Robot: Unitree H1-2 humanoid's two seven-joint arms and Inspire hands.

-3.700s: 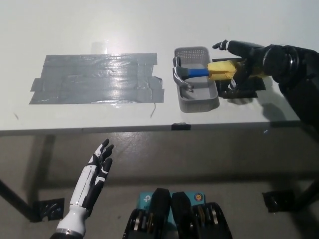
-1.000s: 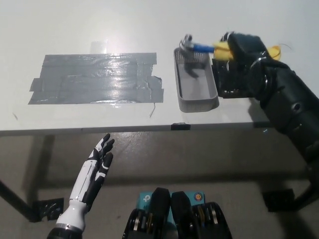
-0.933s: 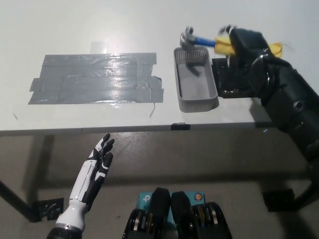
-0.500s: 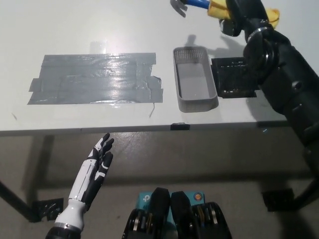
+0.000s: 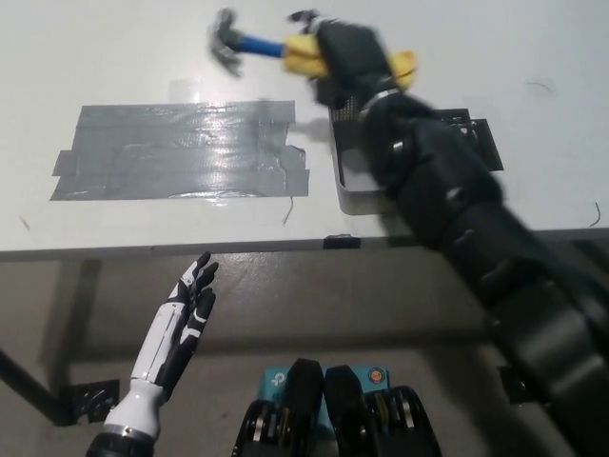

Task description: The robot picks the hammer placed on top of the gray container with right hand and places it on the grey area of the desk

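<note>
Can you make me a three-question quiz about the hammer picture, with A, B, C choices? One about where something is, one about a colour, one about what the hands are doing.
1. Where is the hammer?
A. inside the gray container
B. up in the air near the far edge of the grey tape area
C. on the floor

2. What colour is the tape area?
A. grey
B. red
C. green

3. What is the right robot hand doing?
A. resting open
B. holding the hammer
C. touching the left robot hand

Answers:
1 B, it is lifted left of the gray container.
2 A, it shines silvery grey.
3 B, it grips the yellow handle; the left robot hand is held open in front of the table edge.
</note>
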